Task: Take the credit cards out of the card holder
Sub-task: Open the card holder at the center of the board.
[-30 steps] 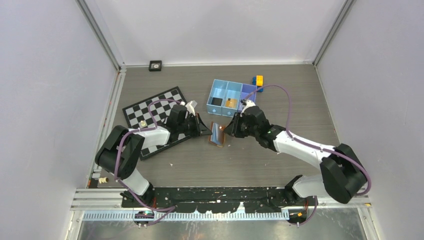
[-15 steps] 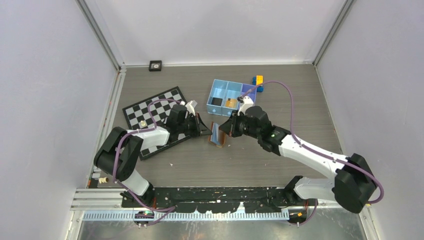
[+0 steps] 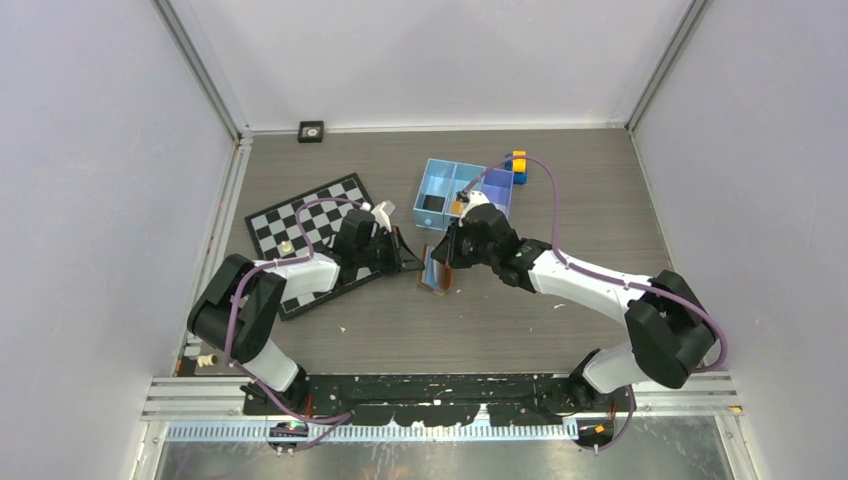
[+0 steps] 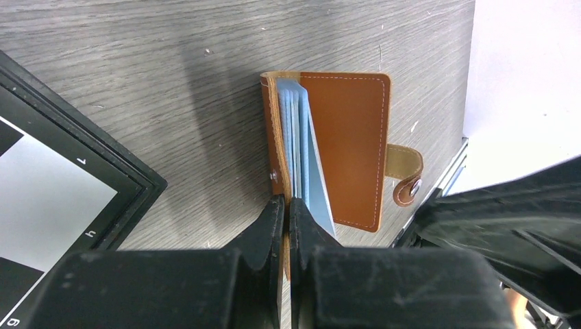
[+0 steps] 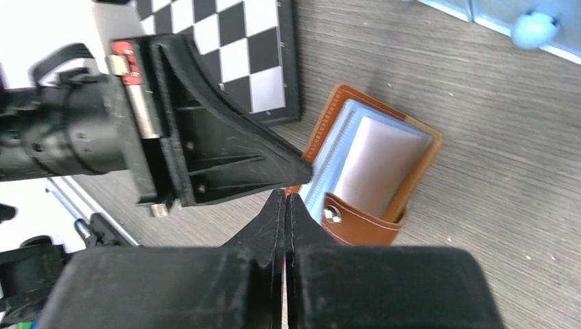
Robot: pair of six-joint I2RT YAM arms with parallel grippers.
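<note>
Both pairs are pressing shut, my left fingers (image 4: 269, 229) clamping the card holder (image 4: 346, 137), my right fingers (image 5: 273, 226) meeting beside the credit cards (image 5: 377, 161), warranting a slow straight pull.

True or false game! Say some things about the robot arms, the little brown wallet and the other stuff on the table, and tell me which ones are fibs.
1. The left gripper is pinching one brown cover of the card holder. True.
2. The card holder is folded shut with its snap done up. False: it is open, and pale blue leaves show inside.
3. The chessboard is on the left arm's side of the table. True.
4. The yellow-and-blue block sits inside the blue tray. False: it is outside, by the tray's far right corner.
5. The right gripper is wide open. False: it is shut, right beside the card holder.
</note>
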